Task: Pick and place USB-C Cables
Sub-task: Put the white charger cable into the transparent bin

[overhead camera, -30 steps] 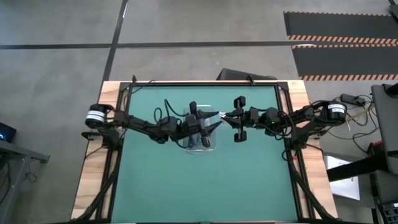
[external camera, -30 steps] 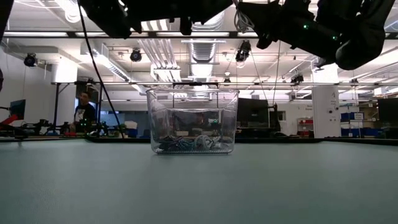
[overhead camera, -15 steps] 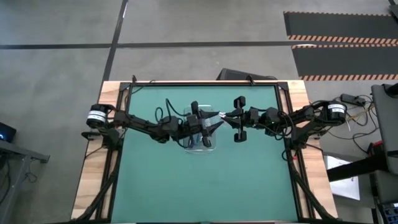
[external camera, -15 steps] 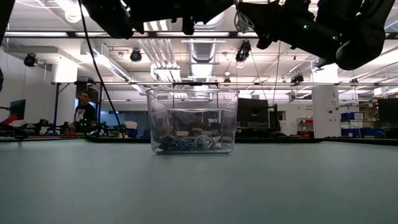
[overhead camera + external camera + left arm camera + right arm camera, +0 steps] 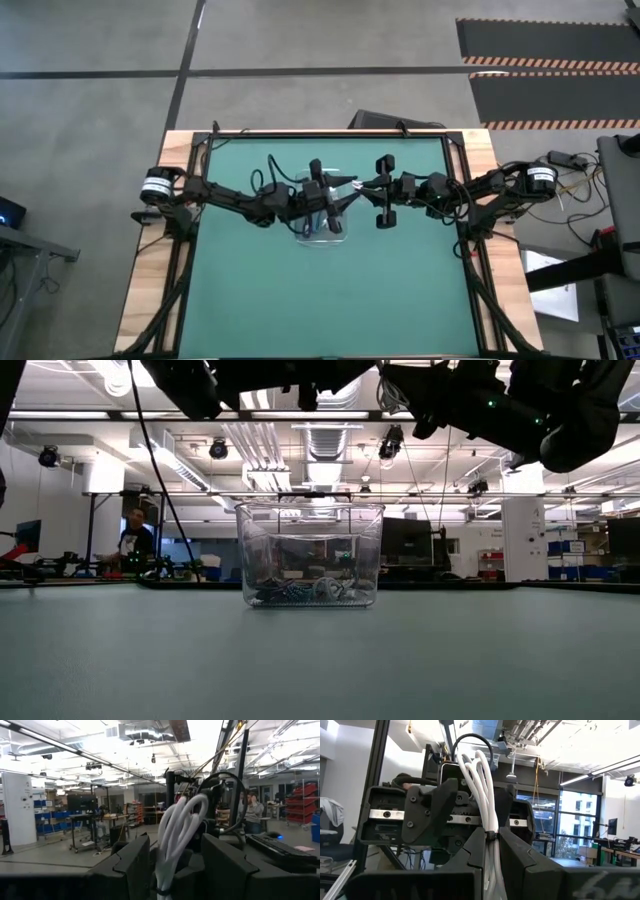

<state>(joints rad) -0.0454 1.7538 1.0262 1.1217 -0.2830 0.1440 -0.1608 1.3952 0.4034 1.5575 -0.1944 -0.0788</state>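
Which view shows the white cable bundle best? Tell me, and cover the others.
The right wrist view: the white cable bundle stands clamped in the right gripper, its tie visible. The left wrist view shows its loops close, at the left gripper. The high view shows a white speck; the low view shows nothing clear.

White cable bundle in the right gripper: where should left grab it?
Probably the looped end of the white cable bundle, the left gripper coming end-on, opposite the right gripper: that one pinches at the tie, so only loops stand clear.
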